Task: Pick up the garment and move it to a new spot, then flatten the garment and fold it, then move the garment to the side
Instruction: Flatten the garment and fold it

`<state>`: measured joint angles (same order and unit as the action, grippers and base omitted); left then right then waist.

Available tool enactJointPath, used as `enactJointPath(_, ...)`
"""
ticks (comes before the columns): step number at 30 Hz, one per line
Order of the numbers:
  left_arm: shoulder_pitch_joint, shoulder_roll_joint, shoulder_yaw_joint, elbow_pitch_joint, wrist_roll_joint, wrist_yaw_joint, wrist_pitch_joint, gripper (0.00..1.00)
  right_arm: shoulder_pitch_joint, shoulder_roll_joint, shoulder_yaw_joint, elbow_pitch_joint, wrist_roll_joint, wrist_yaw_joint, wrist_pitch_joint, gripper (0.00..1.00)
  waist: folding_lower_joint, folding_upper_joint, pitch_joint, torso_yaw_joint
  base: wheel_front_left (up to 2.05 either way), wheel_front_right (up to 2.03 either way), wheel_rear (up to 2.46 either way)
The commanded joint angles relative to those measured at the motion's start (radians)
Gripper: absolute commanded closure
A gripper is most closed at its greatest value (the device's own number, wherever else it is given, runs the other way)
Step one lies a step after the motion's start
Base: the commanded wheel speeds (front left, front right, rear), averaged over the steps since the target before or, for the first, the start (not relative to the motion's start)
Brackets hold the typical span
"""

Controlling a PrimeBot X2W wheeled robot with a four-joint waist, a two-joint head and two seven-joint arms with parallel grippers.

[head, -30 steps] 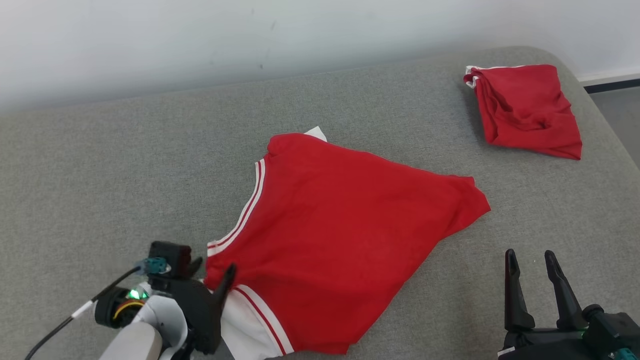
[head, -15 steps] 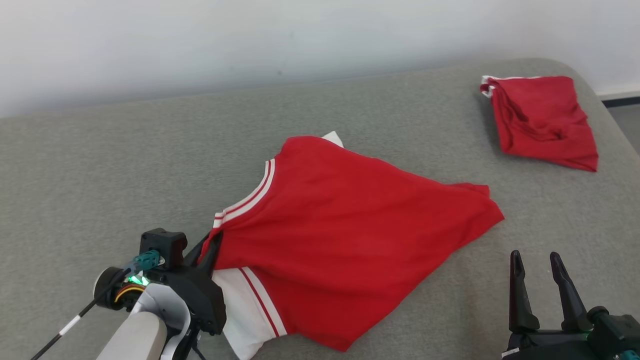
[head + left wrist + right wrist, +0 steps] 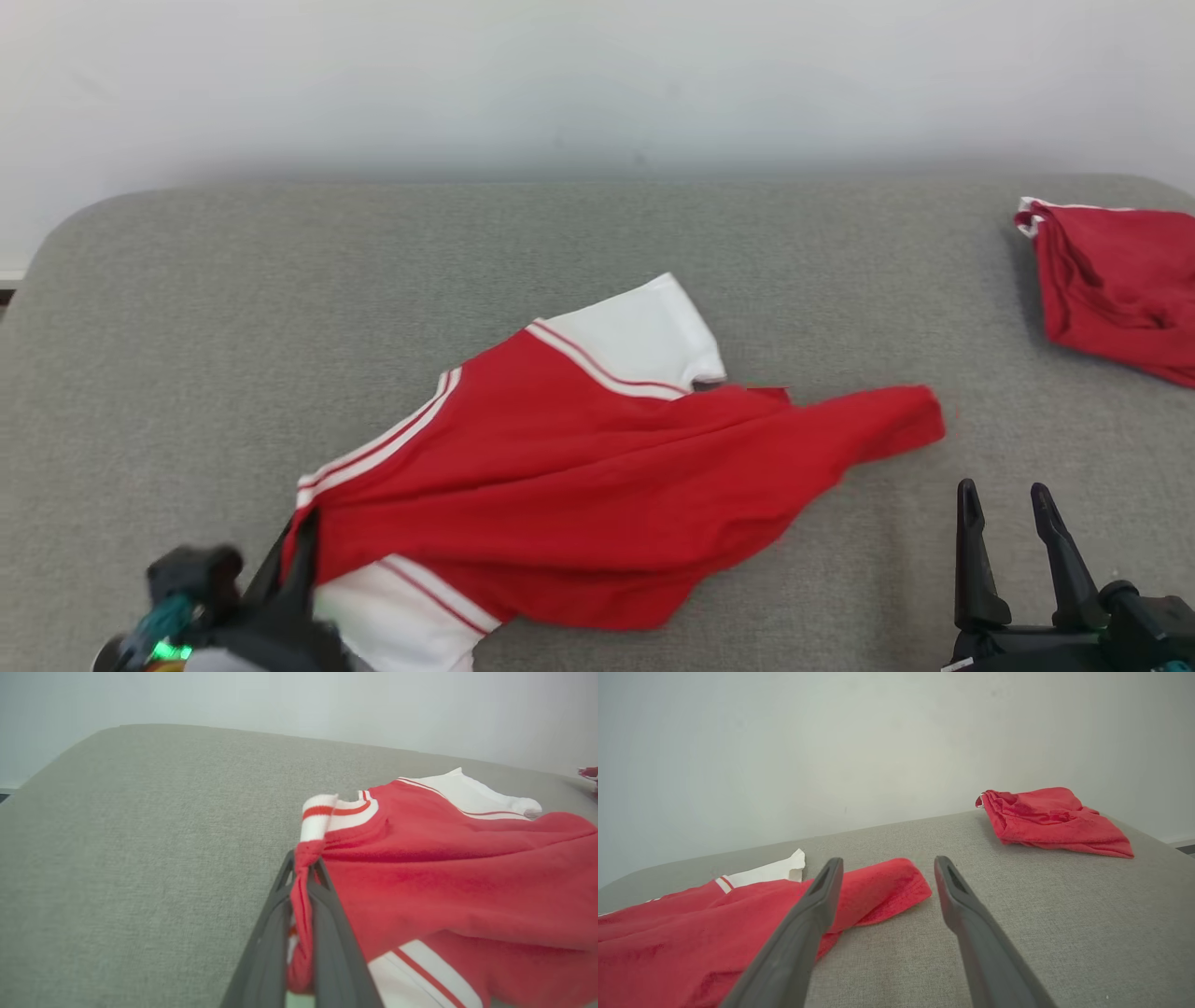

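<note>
Grey cushion (image 3: 187, 327); garment (image 3: 579, 485) edge pinched between left jaws, right jaws empty

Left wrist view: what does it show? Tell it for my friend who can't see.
The left end effector is shut on a bunched edge of a red shirt with white striped trim. It lies crumpled to the right on a grey cushion, with a pale wall behind.

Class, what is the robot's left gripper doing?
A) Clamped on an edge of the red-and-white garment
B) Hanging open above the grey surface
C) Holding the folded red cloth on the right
A: the left gripper is shut on a bunched red edge of the garment.
</note>
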<state>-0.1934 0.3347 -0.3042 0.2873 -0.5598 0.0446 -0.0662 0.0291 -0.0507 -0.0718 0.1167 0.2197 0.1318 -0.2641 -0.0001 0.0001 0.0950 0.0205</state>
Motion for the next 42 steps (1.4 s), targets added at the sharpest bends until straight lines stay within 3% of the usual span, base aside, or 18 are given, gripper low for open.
enactJointPath(1, 0.040, 0.008, 0.017, -0.013, -0.016, 0.012, -0.015, 1.00, 0.012, 0.001, -0.001, 0.005, -0.005, -0.003, 0.000, 0.00, 0.0001, -0.0001, -0.008, 0.018, 0.00, 0.00, 0.00)
enactJointPath(12, 0.196, -0.014, 0.041, -0.039, -0.049, 0.050, -0.070, 1.00, 0.022, 0.001, -0.010, 0.027, -0.018, -0.003, 0.000, 0.00, 0.0001, -0.0001, -0.028, 0.017, 0.00, 0.00, 0.00)
enactJointPath(14, 0.188, -0.012, 0.046, -0.044, -0.036, 0.053, -0.104, 0.00, 0.026, 0.001, -0.012, 0.030, -0.019, -0.003, 0.000, 0.00, 0.0001, -0.0001, -0.036, 0.018, 0.00, 0.00, 0.00)
enactJointPath(29, 0.167, -0.019, 0.091, -0.160, 0.085, 0.054, -0.199, 0.00, 0.056, 0.001, -0.017, 0.033, -0.014, -0.003, 0.000, 0.00, 0.0001, -0.0001, -0.101, 0.011, 0.00, 0.00, 0.00)
enactJointPath(42, 0.239, -0.098, 0.229, -0.229, 0.193, -0.023, -0.199, 0.00, 0.088, 0.001, -0.015, 0.041, 0.002, -0.003, 0.000, 0.00, 0.0001, -0.0001, -0.122, 0.010, 0.00, 0.00, 0.00)
